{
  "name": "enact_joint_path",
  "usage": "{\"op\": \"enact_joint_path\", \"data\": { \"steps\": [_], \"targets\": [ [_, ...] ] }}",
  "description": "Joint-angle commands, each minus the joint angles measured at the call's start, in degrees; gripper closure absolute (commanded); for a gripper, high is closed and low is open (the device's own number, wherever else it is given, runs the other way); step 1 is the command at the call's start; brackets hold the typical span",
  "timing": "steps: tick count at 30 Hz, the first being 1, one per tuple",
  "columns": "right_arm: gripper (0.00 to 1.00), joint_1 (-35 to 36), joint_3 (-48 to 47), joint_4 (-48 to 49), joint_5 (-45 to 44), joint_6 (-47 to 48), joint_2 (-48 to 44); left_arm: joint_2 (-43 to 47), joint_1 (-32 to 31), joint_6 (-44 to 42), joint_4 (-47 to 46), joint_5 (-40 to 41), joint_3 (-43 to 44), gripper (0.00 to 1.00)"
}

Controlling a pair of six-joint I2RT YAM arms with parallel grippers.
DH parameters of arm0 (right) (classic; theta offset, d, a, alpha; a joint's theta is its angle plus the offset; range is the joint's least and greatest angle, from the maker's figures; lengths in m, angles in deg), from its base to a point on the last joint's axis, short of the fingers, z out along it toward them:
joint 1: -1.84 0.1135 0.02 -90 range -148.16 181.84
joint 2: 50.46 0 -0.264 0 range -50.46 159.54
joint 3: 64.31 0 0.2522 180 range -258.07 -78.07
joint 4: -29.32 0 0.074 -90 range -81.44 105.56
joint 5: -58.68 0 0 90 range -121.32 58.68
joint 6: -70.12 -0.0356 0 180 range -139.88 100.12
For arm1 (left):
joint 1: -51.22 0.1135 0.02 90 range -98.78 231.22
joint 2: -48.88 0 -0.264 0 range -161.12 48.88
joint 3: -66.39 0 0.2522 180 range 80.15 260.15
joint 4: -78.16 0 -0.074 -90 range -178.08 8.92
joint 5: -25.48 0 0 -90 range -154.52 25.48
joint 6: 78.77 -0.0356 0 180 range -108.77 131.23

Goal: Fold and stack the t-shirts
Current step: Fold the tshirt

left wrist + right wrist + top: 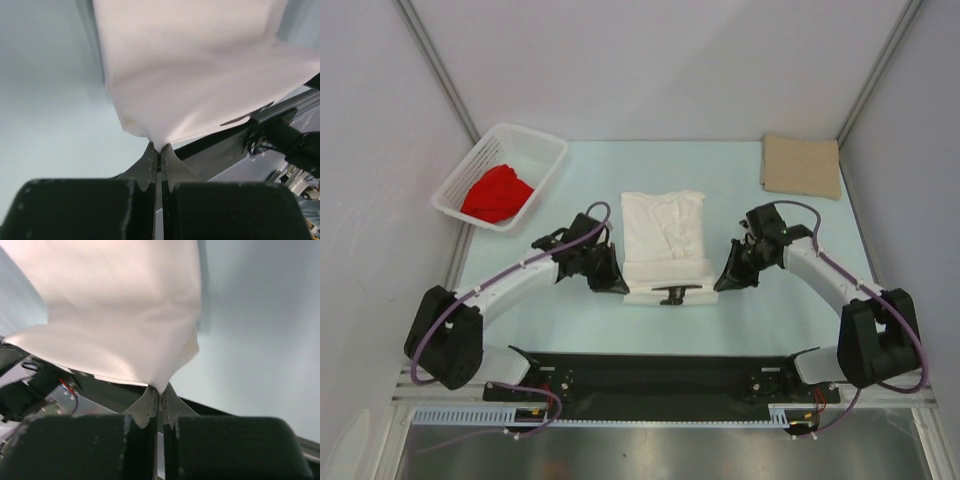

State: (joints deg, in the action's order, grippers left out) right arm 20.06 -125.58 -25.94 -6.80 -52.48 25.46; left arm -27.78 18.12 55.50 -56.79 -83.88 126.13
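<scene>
Pale-green tabletop (590,180) between white walls (650,60); the white t-shirt (665,235) lies right of the basket (545,172), its near hem held up; left gripper (158,149) and right gripper (159,390) each pinched closed on a hem corner; light, limp cloth likely sags, so corners suit.
</scene>
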Motion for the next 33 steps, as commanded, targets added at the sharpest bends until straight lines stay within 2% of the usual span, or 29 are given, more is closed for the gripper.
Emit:
{"op": "enact_joint_path", "data": {
  "steps": [1,5,14,24,28,33],
  "targets": [
    [1.00,-2.66,-9.60,-3.24,-2.37,5.43,4.84,-3.31,4.43,-5.59,4.48,3.54,8.23,1.00],
    [1.00,-3.98,-20.06,-4.81,-1.22,7.37,13.18,-10.33,8.40,-8.85,6.59,3.36,20.61,1.00],
    [1.00,-6.70,-42.46,-9.74,0.53,10.27,28.39,-24.14,13.68,-12.10,8.35,-0.42,38.64,1.00],
    [1.00,-8.28,-64.18,-14.66,3.43,11.86,45.10,-33.28,16.75,-12.28,7.91,-2.35,49.38,1.00],
    [1.00,-8.55,-69.47,-16.42,3.87,12.21,48.88,-36.44,17.46,-12.28,7.29,-3.50,52.54,1.00],
    [1.00,-9.08,-71.50,-16.16,4.66,12.03,51.16,-39.87,17.63,-12.28,6.51,-4.55,54.13,1.00]
  ]
}}
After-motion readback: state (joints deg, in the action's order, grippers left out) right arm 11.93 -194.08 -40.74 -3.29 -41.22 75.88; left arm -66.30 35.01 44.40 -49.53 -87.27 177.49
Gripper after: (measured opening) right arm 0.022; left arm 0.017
